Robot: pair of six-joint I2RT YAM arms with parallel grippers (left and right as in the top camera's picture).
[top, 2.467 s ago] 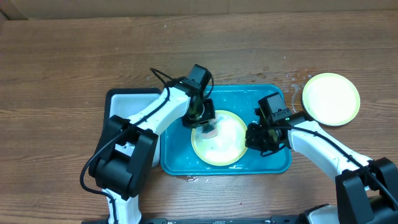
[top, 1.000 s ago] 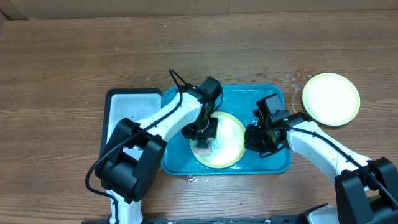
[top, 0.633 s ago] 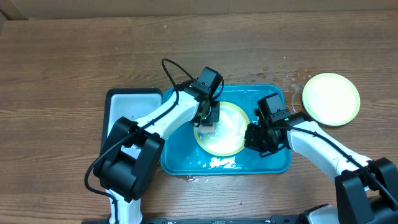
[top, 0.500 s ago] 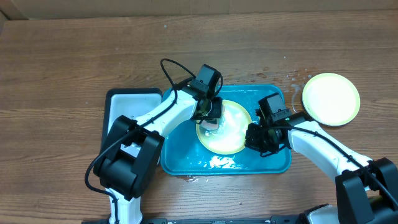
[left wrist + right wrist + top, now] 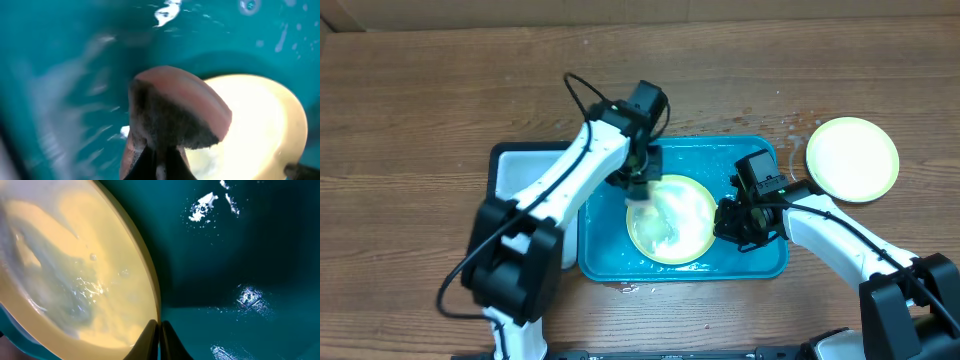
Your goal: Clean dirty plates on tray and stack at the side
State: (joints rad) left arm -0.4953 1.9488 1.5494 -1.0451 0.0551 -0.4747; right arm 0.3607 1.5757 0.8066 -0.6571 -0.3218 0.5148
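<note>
Since half a second ago the left gripper [image 5: 640, 183] has lifted up off the plate, over its far-left rim, and the plate has shifted toward the near edge of the tray [image 5: 760, 262].

From overhead we see the plate lying face up inside the tray, whose long axis runs left to right. The right gripper [image 5: 732, 222] sits at the plate's right rim. A second plate [image 5: 852, 158] rests well apart on the table [image 5: 420, 100], and a white tray [image 5: 520, 165] lies just left.

The left wrist shows us the sponge [image 5: 175, 115], clamped tight in the jaws, over the plate's edge.

The right wrist shows us narrow fingertips [image 5: 150, 332] pinching the plate's rim.
</note>
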